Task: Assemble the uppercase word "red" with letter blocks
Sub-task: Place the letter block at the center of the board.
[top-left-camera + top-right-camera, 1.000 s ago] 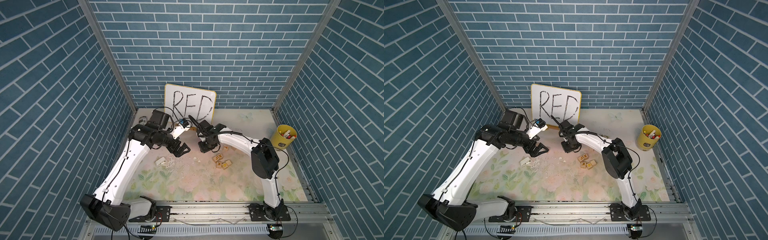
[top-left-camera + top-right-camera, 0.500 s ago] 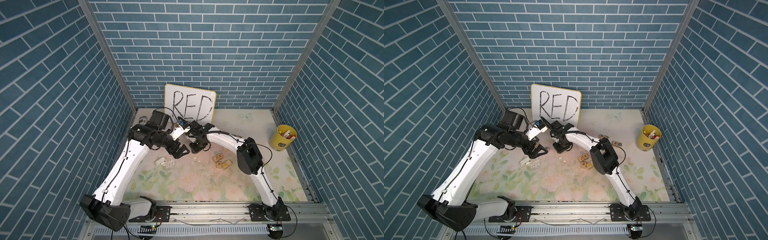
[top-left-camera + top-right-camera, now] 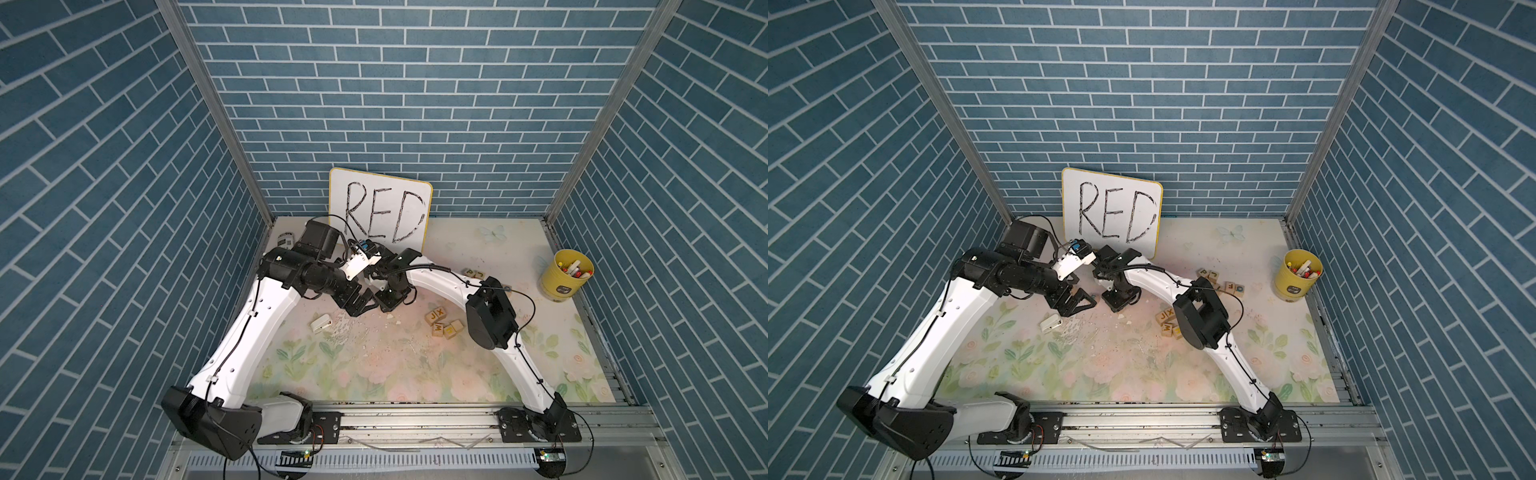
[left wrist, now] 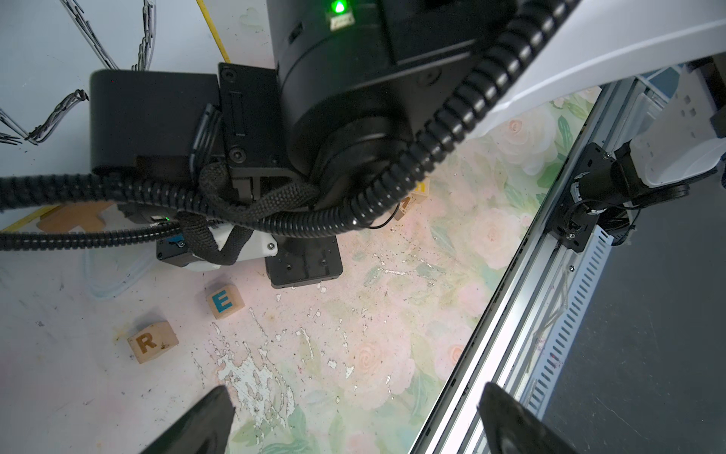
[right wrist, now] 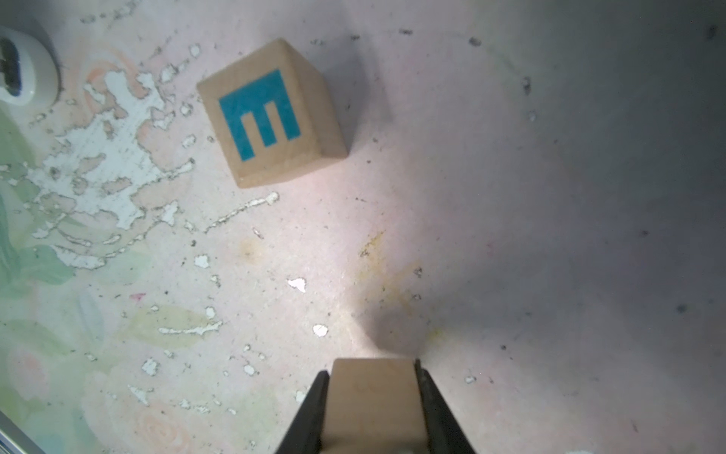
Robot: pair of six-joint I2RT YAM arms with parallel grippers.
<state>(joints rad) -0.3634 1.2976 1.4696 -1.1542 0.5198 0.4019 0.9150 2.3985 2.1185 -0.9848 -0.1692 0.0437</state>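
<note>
In the left wrist view two pale wooden letter blocks lie on the floral mat: an R block (image 4: 151, 342) and, close by, a blue-green E block (image 4: 224, 302). The E block (image 5: 271, 114) also shows in the right wrist view, lying apart from the jaws. My right gripper (image 5: 373, 397) is shut on a third wooden block (image 5: 373, 389) whose letter is hidden, and holds it just above the mat. My left gripper (image 4: 353, 424) is open and empty. In both top views the left gripper (image 3: 361, 301) and right gripper (image 3: 388, 301) nearly meet, and the arms hide the R and E blocks.
A whiteboard (image 3: 380, 210) with RED handwritten on it leans on the back wall. Loose lettered cubes (image 3: 442, 322) lie mid-right and more (image 3: 1221, 282) farther back. A yellow cup (image 3: 565, 276) stands at the right edge. A small white object (image 3: 321, 323) lies below the left gripper.
My right arm has swung left across the mat with the block in its jaws, ending close beside the left gripper. The left arm has barely moved.
</note>
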